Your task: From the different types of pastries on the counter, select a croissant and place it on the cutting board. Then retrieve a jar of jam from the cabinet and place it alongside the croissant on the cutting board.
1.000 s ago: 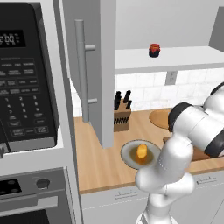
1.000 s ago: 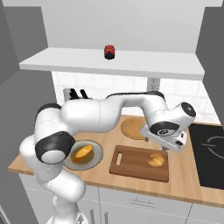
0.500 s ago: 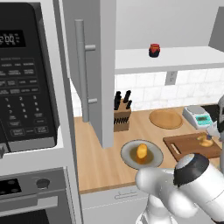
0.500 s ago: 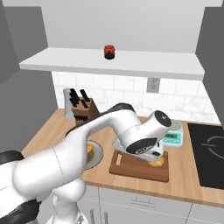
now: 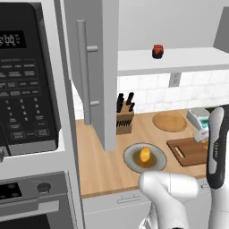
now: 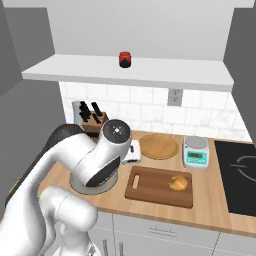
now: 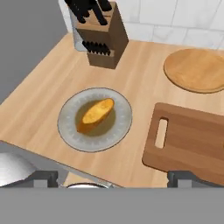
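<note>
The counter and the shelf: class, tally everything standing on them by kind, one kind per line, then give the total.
Pastries: 2, the croissant and the orange-yellow pastry
Boards: 2, the cutting board and the round disc
Plate: 1
Knife block: 1
Kitchen scale: 1
Jar of jam: 1
Grey-blue container: 1
Total: 9

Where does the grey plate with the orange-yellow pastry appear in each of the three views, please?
Left base view: the grey plate sits low and centre on the counter, in front of the knife block.
Right base view: I can't make it out; the arm covers the counter left of the cutting board.
Hand view: left of centre, with the cutting board's slot handle to its right.
Shared landmark: the knife block, beyond the plate.
</note>
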Controlling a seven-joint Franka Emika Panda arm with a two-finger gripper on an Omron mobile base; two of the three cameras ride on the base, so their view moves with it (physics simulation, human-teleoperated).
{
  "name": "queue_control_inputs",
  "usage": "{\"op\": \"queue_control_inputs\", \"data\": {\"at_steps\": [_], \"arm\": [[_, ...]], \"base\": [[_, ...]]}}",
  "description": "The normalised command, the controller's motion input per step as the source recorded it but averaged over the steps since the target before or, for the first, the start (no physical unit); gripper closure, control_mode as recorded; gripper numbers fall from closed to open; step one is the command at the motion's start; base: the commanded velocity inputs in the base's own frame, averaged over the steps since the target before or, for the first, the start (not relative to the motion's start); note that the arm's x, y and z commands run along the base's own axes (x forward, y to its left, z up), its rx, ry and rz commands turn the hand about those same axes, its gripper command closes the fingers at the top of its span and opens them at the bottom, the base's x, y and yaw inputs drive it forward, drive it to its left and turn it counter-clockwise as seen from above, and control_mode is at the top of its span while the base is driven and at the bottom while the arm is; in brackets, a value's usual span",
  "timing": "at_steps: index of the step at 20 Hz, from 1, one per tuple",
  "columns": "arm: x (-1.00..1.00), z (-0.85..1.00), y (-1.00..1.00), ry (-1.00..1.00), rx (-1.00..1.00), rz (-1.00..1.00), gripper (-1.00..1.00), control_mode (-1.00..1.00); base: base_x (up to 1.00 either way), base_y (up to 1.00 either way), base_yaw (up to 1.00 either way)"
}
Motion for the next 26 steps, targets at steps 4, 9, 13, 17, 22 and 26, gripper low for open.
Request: {"op": "queue_control_inputs", "data": {"at_steps": [4, 9, 13, 17, 22, 26], "arm": [[0.0, 1.0, 0.72, -0.25, -0.01, 0.0, -1.0, -1.0], [0.0, 1.0, 0.34, -0.09, 0.0, 0.0, -1.0, -1.0], [0.0, 1.0, 0.0, 0.0, 0.0, 0.0, -1.0, -1.0], [-0.12, 0.97, 0.0, 0.0, 0.0, -0.01, -1.0, -1.0], [-0.11, 0.67, 0.08, 0.0, 0.01, -0.01, -1.0, -1.0], [0.02, 0.0, 0.08, 0.0, 0.01, 0.0, -1.0, -1.0]], "base": [[0.0, 0.0, 0.0], [0.0, 0.0, 0.0], [0.0, 0.0, 0.0], [0.0, 0.0, 0.0], [0.0, 0.0, 0.0], [0.0, 0.0, 0.0]]}}
